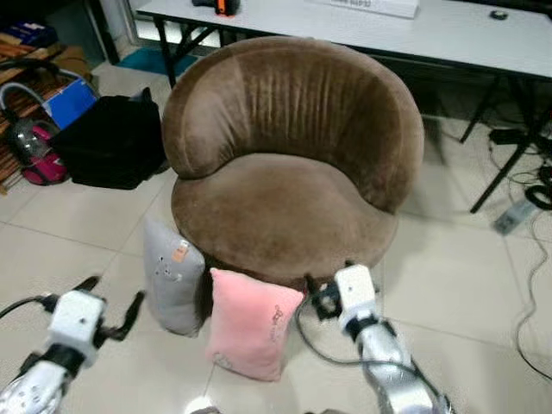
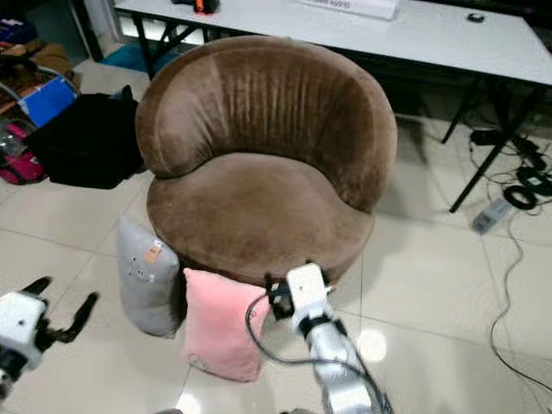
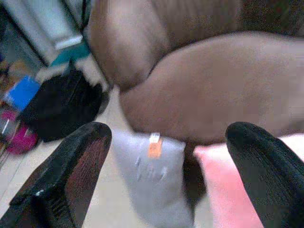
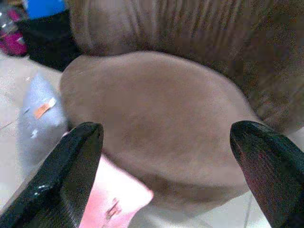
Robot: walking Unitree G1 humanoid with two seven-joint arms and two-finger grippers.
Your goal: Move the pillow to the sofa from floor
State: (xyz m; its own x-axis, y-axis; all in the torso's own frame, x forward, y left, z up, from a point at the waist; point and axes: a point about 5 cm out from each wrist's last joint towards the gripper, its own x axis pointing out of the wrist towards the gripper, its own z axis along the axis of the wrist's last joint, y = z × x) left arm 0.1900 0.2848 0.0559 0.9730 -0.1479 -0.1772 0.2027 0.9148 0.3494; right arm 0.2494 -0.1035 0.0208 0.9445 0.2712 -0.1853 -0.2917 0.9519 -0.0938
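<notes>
Pillows lean upright against the brown sofa [image 1: 289,164]: pink pillow [image 1: 250,323] just beside the spread right end effector [image 4: 171,166]; left end effector [image 1: 112,306], also spread, nears the grey pillow [image 1: 172,276].

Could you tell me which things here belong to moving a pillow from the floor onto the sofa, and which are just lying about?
Belonging to the job:
pink pillow, on the floor against the sofa front
grey pillow, beside it
brown sofa
left gripper, open
right gripper, open

Just lying about:
black bag
white table
vacuum cleaner
cables
</notes>
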